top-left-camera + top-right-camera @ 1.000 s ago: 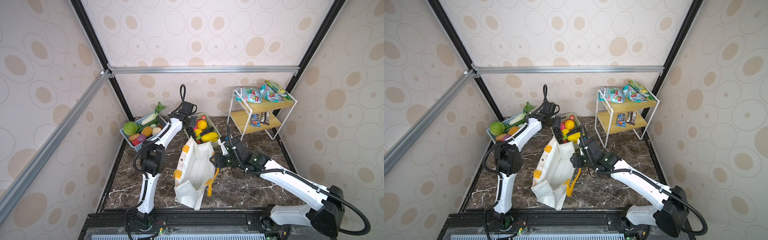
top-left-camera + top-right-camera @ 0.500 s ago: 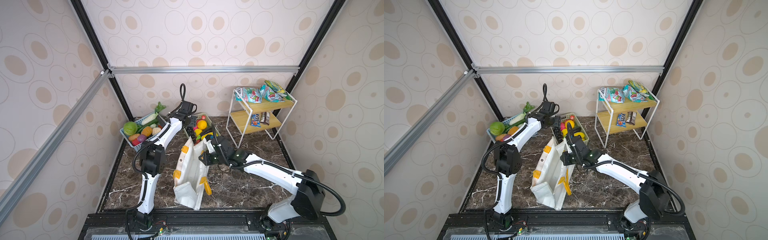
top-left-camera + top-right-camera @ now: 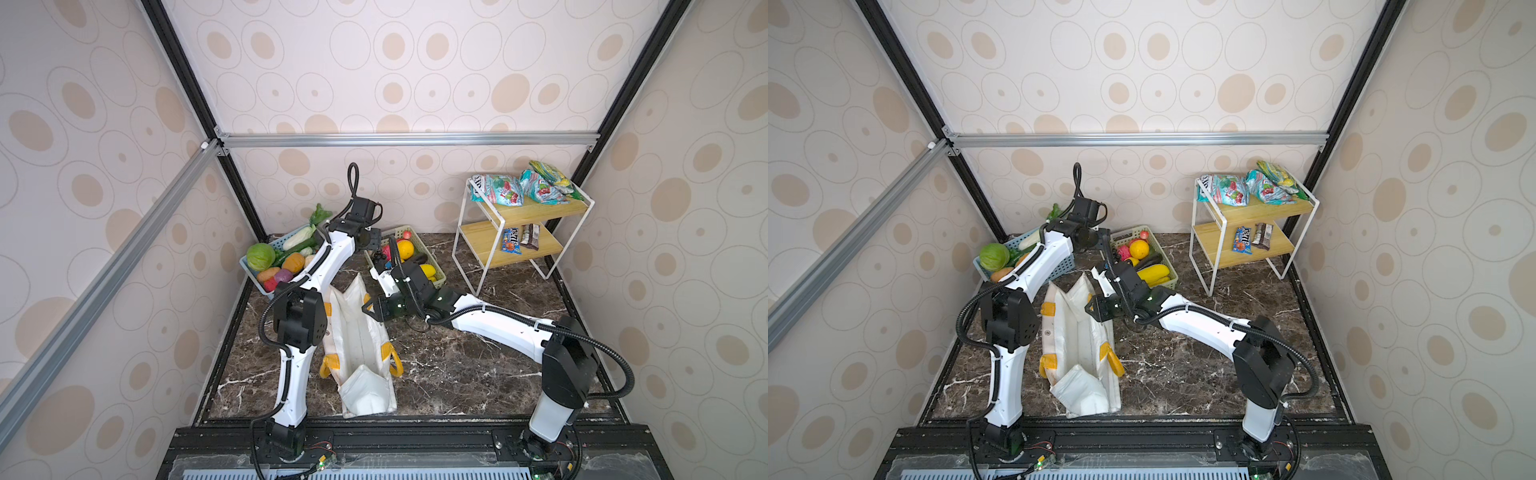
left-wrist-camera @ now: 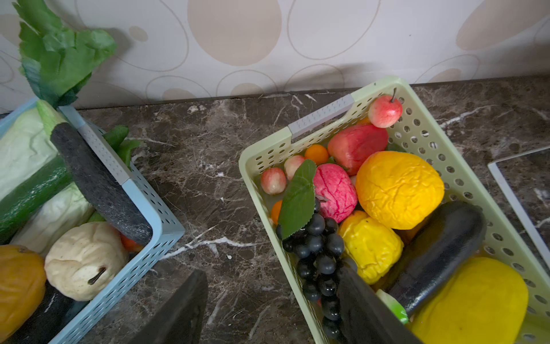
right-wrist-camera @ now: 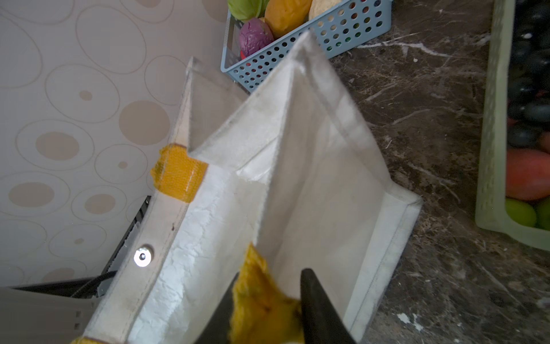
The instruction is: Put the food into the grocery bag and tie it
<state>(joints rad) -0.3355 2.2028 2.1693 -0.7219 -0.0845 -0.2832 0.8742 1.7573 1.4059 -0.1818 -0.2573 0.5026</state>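
Two dark fingers (image 5: 318,303) of the right gripper (image 5: 269,280) stand narrow, pinched on a yellow-orange strap handle (image 5: 262,309) of the grocery bag (image 5: 312,178). The strap fills the gap between them.

Bag: cream-white, upright on the marble floor (image 5: 431,104), mouth open. In both top views the grocery bag (image 3: 359,345) (image 3: 1079,345) stands between the two arms. The right gripper (image 3: 368,309) is at its right wall, toward the far end.

Left gripper (image 4: 272,309): jaws wide, nothing between them. It hangs over bare marble between the blue basket (image 4: 143,193) and the green basket (image 4: 262,149). One finger (image 4: 366,309) sits over the grapes (image 4: 318,247).

Food is in the baskets:
- Green basket: orange (image 4: 398,189), yellow fruit (image 4: 370,247), grapes and a dark eggplant (image 4: 440,247).
- Blue basket: purple onion (image 5: 255,35), beside an orange-coloured piece.

Both baskets sit at the back wall, just beyond the bag's far end. A shelf rack (image 3: 457,232) stands well apart at the right rear, with snack packets (image 3: 519,189) on its top shelf.
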